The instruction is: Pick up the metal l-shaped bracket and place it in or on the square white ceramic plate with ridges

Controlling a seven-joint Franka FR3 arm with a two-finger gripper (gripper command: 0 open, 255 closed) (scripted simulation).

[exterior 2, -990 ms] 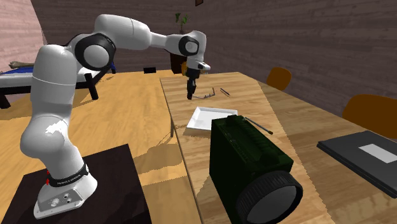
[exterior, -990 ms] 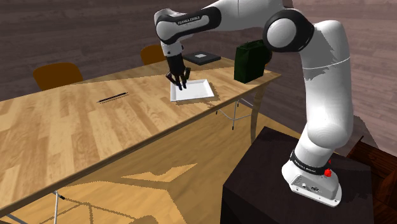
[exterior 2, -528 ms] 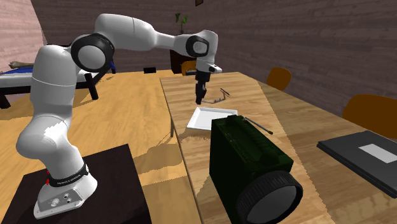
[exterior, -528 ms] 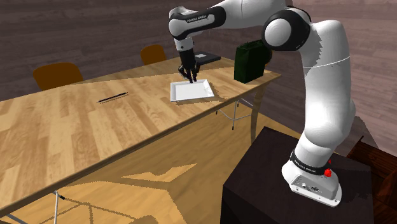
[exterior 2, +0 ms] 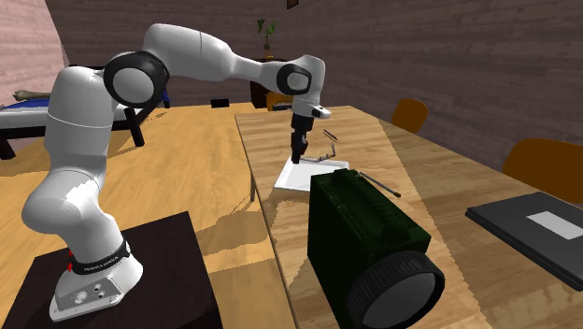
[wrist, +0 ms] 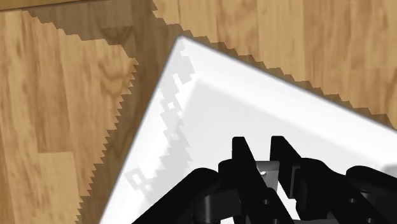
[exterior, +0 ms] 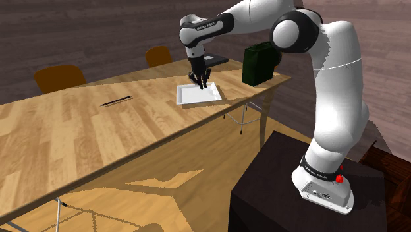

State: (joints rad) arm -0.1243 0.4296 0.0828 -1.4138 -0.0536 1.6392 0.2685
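Observation:
My black gripper [exterior: 200, 84] hangs low over the square white plate [exterior: 197, 95], which lies near the table's front edge. Its fingers are shut on a thin grey L-shaped bracket [exterior 2: 329, 146], which sticks out sideways from the gripper [exterior 2: 299, 156] above the plate [exterior 2: 301, 177]. In the wrist view the two fingers [wrist: 240, 151] stand close together with a small pale piece [wrist: 265, 169] clasped between them. The plate's raised rim and white floor [wrist: 254, 108] lie right beneath.
A dark green boxy case [exterior: 259, 62] stands on the table just past the plate. A flat black slab [exterior: 209, 59] lies behind it. A thin dark rod [exterior: 116, 101] lies further along the wooden table [exterior: 79, 132]. Two brown chairs [exterior: 59, 78] stand behind it.
The gripper has carried the bracket toward the shoulder view's right, from beside the plate's corner to above the plate, and has come lower.

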